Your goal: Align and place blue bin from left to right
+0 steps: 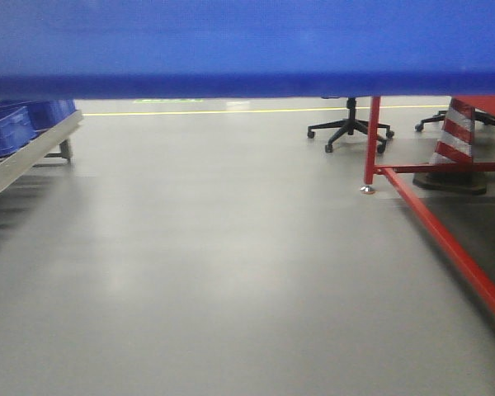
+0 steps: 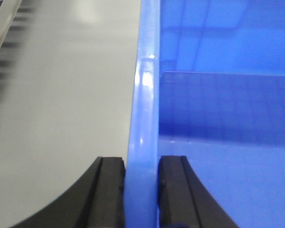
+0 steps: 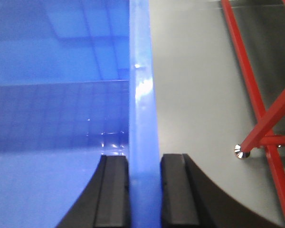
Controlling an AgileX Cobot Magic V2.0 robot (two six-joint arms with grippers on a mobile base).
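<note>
blue bin [image 1: 247,45]: held up off floor [image 1: 231,272], right wall left of red frame [image 1: 445,239]
left gripper [image 2: 141,190]: closed on bin's left rim, side away from red frame
right gripper [image 3: 145,190]: closed on right rim, side nearest red frame
progress: grasp and lift done; aligning and set-down pending

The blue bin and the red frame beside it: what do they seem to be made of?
The blue bin looks like glossy moulded plastic: its smooth rim shows bright glints. The red frame is probably painted metal tubing: straight square bars, a shiny metal foot.
</note>
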